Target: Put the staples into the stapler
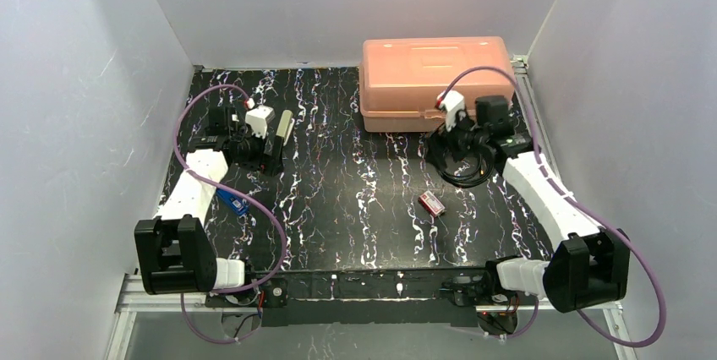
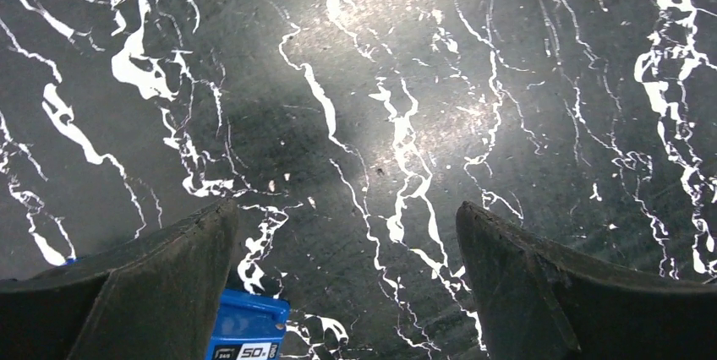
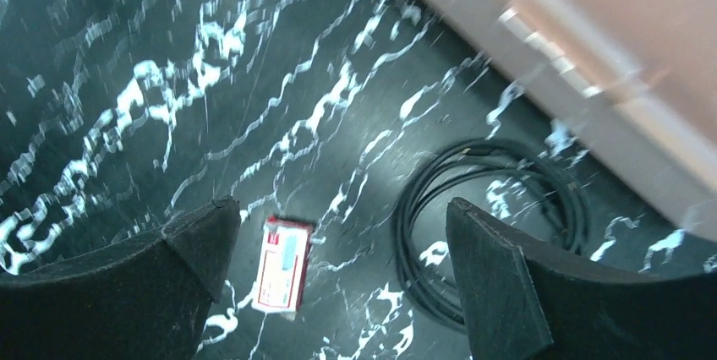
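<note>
A tiny red staple box (image 1: pixel 432 203) lies flat on the black marbled table, right of centre. The staple strips themselves do not show. In the right wrist view the box (image 3: pixel 283 274) lies below and between my fingers, close to the left finger (image 3: pixel 199 246). My right gripper (image 3: pixel 340 208) is open and empty, above the table near the coiled cable (image 1: pixel 463 166). A blue item with a "50" label (image 2: pixel 245 330), perhaps the stapler, lies under my left arm (image 1: pixel 230 199), mostly hidden. My left gripper (image 2: pixel 347 208) is open and empty over bare table.
A large orange lidded plastic box (image 1: pixel 435 81) stands at the back right, also in the right wrist view (image 3: pixel 592 39). The black coiled cable (image 3: pixel 499 208) lies just in front of it. White walls enclose the table on three sides.
</note>
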`<state>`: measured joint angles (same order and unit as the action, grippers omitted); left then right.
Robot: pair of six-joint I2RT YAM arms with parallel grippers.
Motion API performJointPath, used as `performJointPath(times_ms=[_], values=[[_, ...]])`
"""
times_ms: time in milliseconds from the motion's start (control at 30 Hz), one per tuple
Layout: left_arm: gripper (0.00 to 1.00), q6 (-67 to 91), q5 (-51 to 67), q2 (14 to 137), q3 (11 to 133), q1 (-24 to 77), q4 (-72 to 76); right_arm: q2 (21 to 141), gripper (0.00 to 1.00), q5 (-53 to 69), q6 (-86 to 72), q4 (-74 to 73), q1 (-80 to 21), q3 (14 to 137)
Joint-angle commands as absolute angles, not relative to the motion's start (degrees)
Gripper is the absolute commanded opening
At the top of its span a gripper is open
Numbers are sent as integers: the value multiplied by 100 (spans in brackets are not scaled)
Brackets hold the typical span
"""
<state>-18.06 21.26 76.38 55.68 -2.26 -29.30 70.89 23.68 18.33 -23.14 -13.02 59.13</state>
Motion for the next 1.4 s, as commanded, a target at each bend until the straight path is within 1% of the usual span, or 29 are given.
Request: performJointPath(times_ms=[0,100,300,433,633,767,833,867,933,1067,1167,1267,1367], values=[[99,-1980,2728,7433,5695,-223,-2990,7018,99,1453,2559,-2806,-2082,5312],[99,-1922,2930,7284,5596,-221,-2776,6913,99,943,2708,-2828,-2573,4879],[99,-1759,3170,7049,5406,-220,-2445,7187,94,477,2862,-2826,-2861,4441],[99,-1750,3247,7005,5393,-196,-2373,7575,89,423,2955,-2880,-2896,4369],[99,-1783,3373,7021,5414,-157,-2329,8027,81,714,3072,-2916,-2938,4432],[98,-1878,3455,6981,5390,-95,-2331,8319,68,800,3148,-2926,-2960,4507],[95,-1862,3569,6970,5356,-79,-2326,8452,59,865,3192,-2899,-2981,4533],[92,-1729,3629,6976,5323,-79,-2288,8515,51,916,3237,-2869,-3013,4541],[87,-1330,3877,7006,5165,-79,-2087,8629,41,994,3302,-2744,-3097,4565],[79,-463,4540,7222,4881,323,-1672,8867,22,1242,3431,-2335,-3385,4691],[76,212,4907,7622,4862,576,-1462,9022,17,1419,3471,-1897,-3597,4765],[72,834,5099,8212,4966,864,-1246,9147,17,1614,3355,-1423,-3767,4861],[64,1557,5207,8784,5024,1205,-701,9221,16,1709,3218,-1025,-3914,4935]])
